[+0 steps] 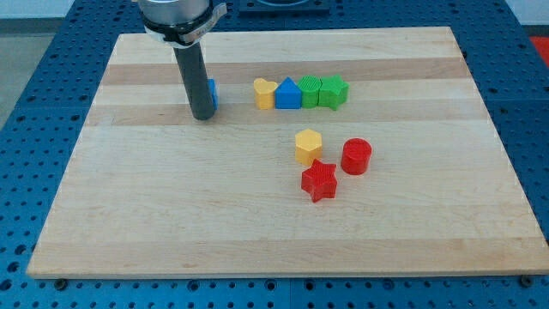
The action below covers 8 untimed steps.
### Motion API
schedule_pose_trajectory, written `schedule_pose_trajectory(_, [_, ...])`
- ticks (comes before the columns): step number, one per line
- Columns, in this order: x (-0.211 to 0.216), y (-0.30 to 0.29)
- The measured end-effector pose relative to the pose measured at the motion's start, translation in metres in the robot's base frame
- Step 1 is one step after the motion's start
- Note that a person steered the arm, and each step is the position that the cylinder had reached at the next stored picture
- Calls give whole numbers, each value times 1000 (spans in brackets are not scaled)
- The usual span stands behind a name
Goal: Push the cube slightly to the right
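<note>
My tip (203, 116) rests on the wooden board (129, 215), touching the blue cube (212, 92) on its left side; the rod hides most of the cube. Right of the cube, apart: yellow heart block (265, 93), blue triangular block (288, 93), two green blocks (310, 90) (334, 92), touching in a row.

The blue cube (212, 92) sits flat on the wooden board (257, 223), in its upper half toward the view's left. Only a narrow strip of its right side shows; the rest is hidden behind the dark rod. It lies to the view's left of the yellow heart-shaped block (265, 93), apart from it, level with it.
</note>
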<state>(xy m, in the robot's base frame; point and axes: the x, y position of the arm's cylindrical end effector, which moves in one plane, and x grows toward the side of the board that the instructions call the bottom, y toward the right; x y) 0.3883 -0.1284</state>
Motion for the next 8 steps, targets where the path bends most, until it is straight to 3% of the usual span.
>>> schedule_pose_trajectory(2, [10, -42])
schedule_pose_trajectory(4, [-26, -58])
schedule_pose_trajectory(8, [-31, 2])
